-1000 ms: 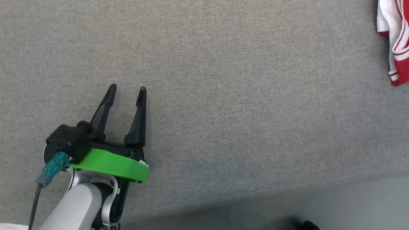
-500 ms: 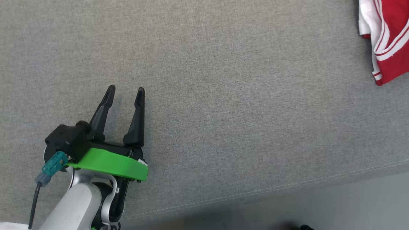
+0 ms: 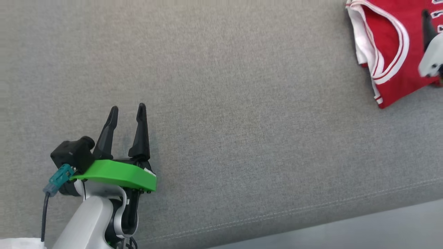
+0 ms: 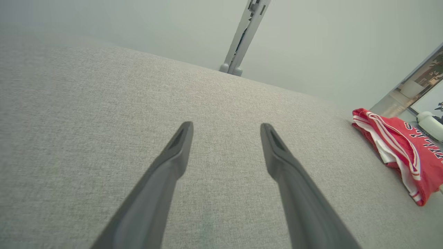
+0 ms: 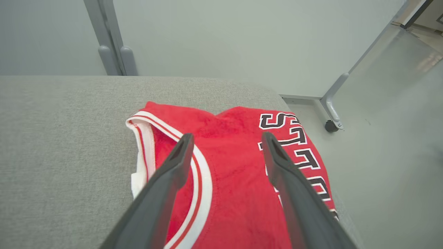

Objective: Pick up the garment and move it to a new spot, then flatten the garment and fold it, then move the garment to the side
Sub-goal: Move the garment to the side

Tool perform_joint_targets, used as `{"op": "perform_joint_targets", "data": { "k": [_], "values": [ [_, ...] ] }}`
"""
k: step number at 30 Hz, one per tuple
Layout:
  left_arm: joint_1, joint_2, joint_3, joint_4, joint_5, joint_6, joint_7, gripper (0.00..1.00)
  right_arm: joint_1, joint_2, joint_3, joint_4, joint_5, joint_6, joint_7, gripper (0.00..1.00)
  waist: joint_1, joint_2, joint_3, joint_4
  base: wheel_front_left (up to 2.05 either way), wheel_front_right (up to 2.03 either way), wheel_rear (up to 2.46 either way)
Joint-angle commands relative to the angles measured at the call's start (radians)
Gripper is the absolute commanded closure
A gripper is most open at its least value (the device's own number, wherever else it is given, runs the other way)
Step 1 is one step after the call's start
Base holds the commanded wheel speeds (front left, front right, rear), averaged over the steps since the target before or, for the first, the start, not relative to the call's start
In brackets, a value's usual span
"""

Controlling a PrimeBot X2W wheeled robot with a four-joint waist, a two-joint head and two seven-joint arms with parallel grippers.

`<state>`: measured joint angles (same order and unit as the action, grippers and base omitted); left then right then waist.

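Note:
The garment (image 3: 391, 52) is a red jersey with white trim and black letters, lying bunched at the far right end of the grey fabric surface (image 3: 242, 103). In the right wrist view my right gripper (image 5: 226, 138) hovers open just above the garment (image 5: 235, 166), with nothing between its fingers. One of those fingers (image 3: 428, 27) shows over the red cloth in the head view. My left gripper (image 3: 127, 108) stands open and empty over bare fabric at the lower left, far from the garment (image 4: 408, 152). Its own view has the left gripper (image 4: 226, 125) above plain grey cloth.
The surface's seamed front edge (image 3: 311, 207) runs along the bottom, with floor (image 3: 380, 228) beyond it. The garment lies close to the surface's right end, next to a wheeled frame leg (image 5: 330, 126). A grey post (image 4: 242, 38) stands behind the far edge.
The head camera has swung right, so much more of the garment shows. The right gripper's finger has come into view over it. Both grippers stay open.

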<state>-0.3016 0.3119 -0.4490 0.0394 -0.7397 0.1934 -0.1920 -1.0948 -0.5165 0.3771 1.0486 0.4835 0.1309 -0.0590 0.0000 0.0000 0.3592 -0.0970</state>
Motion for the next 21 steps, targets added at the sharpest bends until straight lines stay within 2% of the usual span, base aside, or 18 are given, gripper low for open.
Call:
{"op": "perform_joint_targets", "data": {
  "k": [1,8,12,15,21],
  "values": [
    [0.004,-0.011,0.010,0.023,-0.013,0.000,-0.011,0.00,0.047,0.006,0.010,-0.020,0.023,0.000,-0.012,0.00,0.0000,0.0000,-0.105,0.020,0.00,0.00,0.00],
    [0.039,-0.019,0.019,0.135,-0.011,0.028,-0.029,0.00,0.219,0.053,0.030,-0.133,0.100,0.000,-0.074,0.00,0.0000,0.0000,-0.222,0.045,0.00,0.00,0.00],
    [0.064,-0.016,0.024,0.170,0.001,0.038,-0.041,0.00,0.300,0.081,0.020,-0.190,0.081,0.000,-0.124,0.00,0.0000,0.0000,-0.270,0.057,0.00,0.00,0.00],
    [0.087,-0.015,0.034,0.179,0.000,0.044,-0.048,0.00,0.371,0.124,-0.017,-0.239,0.080,0.000,-0.150,0.00,0.0000,0.0000,-0.301,0.067,0.00,0.00,0.00],
    [0.147,0.007,0.051,0.164,0.007,0.062,-0.058,0.00,0.558,0.221,-0.154,-0.393,-0.033,0.000,-0.187,0.00,0.0000,0.0000,-0.349,0.092,0.00,0.00,0.00]
  ]
}}
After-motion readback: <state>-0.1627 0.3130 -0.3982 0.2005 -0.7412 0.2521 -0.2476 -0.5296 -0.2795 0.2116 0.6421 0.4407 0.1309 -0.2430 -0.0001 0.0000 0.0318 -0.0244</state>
